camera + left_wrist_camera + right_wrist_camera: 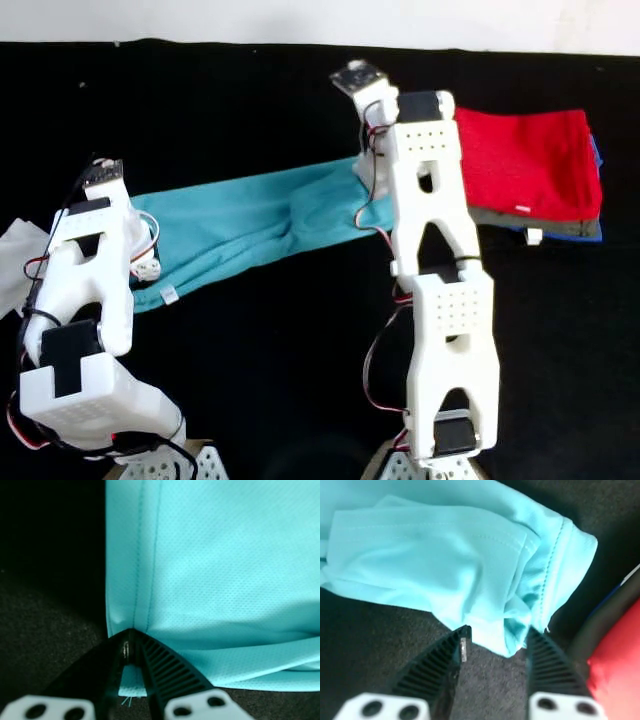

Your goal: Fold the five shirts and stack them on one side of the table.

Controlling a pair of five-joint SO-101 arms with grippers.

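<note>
A teal shirt (250, 220) lies stretched in a long band across the black table (260, 380), between the two arms. My left gripper (130, 636) is shut on a hemmed corner of the teal shirt (225, 555) at its left end. My right gripper (497, 635) is open at the other end, with a bunched fold of the teal shirt (420, 555) lying between its fingertips. A folded red shirt (525, 160) tops a stack at the table's right side, above a grey shirt (545, 224) and a blue one (597, 152). The red shirt (617, 680) lies just beside the right gripper.
A crumpled white cloth (15, 265) lies at the table's left edge, beside the left arm (90, 270). The right arm (435, 230) reaches up the middle and covers the teal shirt's right end. A white wall runs behind the table.
</note>
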